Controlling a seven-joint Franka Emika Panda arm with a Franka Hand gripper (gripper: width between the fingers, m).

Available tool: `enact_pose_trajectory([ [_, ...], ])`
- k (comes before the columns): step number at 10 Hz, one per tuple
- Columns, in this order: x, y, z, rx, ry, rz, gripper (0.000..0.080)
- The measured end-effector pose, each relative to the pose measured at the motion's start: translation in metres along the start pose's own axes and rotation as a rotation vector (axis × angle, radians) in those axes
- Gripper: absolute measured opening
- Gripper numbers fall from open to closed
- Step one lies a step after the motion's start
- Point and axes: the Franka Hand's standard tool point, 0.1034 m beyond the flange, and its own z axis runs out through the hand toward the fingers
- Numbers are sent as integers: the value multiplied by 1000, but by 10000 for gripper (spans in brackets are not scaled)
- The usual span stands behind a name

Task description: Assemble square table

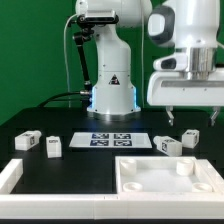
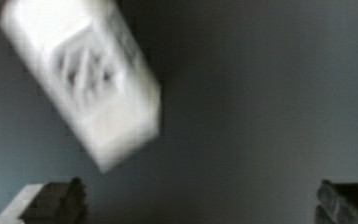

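The square table top [image 1: 165, 178], a white rimmed, recessed slab, lies at the front right of the black table. Two white tagged legs [image 1: 28, 140] [image 1: 52, 147] lie at the exterior view's left. Two more legs [image 1: 168, 145] [image 1: 191, 137] lie at the right, behind the slab. My gripper [image 1: 192, 118] hangs above the right pair, open and empty, clear of them. In the wrist view my gripper [image 2: 201, 205] shows wide-apart fingertips [image 2: 51, 200] with nothing between them. A blurred white tagged block [image 2: 87, 80] lies beyond them.
The marker board [image 1: 112, 139] lies flat at the middle back, in front of the robot base [image 1: 112, 95]. A long white bar [image 1: 10, 178] edges the workspace at the front left. A green backdrop stands behind.
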Motion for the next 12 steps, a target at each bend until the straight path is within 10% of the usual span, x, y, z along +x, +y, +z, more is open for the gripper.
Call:
enact_pose_trajectory([
  [1, 19, -8, -15, 49, 40, 128, 649],
  [4, 17, -6, -13, 51, 15, 134, 649],
  [8, 6, 11, -9, 128, -253, 225, 649],
  [12, 3, 17, -6, 123, -472, 221, 649],
])
